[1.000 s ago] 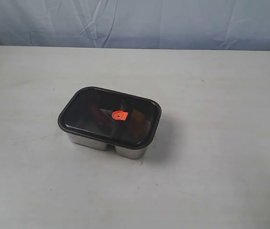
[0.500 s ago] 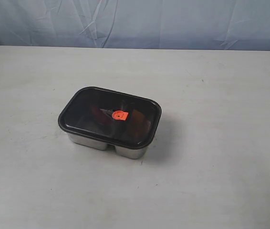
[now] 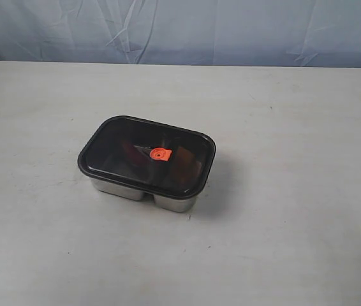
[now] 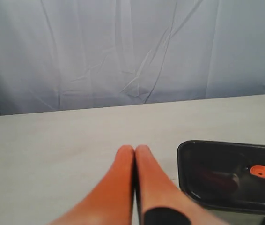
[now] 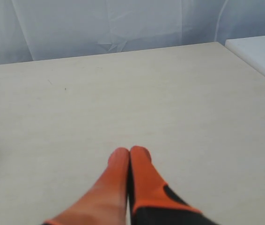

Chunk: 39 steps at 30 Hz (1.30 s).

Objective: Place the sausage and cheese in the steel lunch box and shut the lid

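two claws, both pinched tight with nothing between the tips. the left claw [image 4: 135,149] hangs over bare tabletop [image 3: 295,223] near the box, and the right claw [image 5: 129,152] over an open stretch with the box out of its sight. the lid [image 3: 146,153] sits flat on the steel lunch box [image 3: 120,190], black rim even all round, orange tab [image 3: 159,153] at its middle. through the smoky cover a reddish shape, likely the sausage [image 3: 128,152], shows in one compartment and a brownish one, likely the cheese [image 3: 184,160], in the other. the job looks finished; the only care left is checking that the rim is seated at every corner. nothing crowds the box; a wrinkled blue cloth [image 3: 231,32] hangs behind.
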Available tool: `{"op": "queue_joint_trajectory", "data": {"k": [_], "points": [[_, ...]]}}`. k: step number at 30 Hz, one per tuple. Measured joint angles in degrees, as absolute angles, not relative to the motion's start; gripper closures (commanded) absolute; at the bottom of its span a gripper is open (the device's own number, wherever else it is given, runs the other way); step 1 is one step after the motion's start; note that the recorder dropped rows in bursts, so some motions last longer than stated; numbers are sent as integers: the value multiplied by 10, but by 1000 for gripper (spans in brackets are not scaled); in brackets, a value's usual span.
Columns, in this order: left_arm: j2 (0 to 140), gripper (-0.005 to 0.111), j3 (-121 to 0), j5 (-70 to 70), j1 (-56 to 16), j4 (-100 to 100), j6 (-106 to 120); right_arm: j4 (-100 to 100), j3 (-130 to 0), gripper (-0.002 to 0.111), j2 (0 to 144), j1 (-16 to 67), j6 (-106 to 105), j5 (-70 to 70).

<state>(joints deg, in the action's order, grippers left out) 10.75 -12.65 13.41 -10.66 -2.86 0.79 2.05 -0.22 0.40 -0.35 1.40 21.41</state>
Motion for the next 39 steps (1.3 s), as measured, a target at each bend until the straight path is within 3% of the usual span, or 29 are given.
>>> {"op": "queue_joint_trajectory", "data": {"k": [10, 23, 32, 39], "points": [[95, 107, -18, 68, -107, -56, 18, 20, -2, 109, 4, -3, 14, 214], [35, 107, -3, 127, -100, -56, 5, 21, -2, 109, 4, -3, 14, 213], [4, 107, -3, 135, -22, -56, 3, 21, -2, 109, 4, -3, 14, 213], [3, 107, -3, 134, -7, -54, 0, 21, -2, 109, 4, -3, 14, 213]]}}
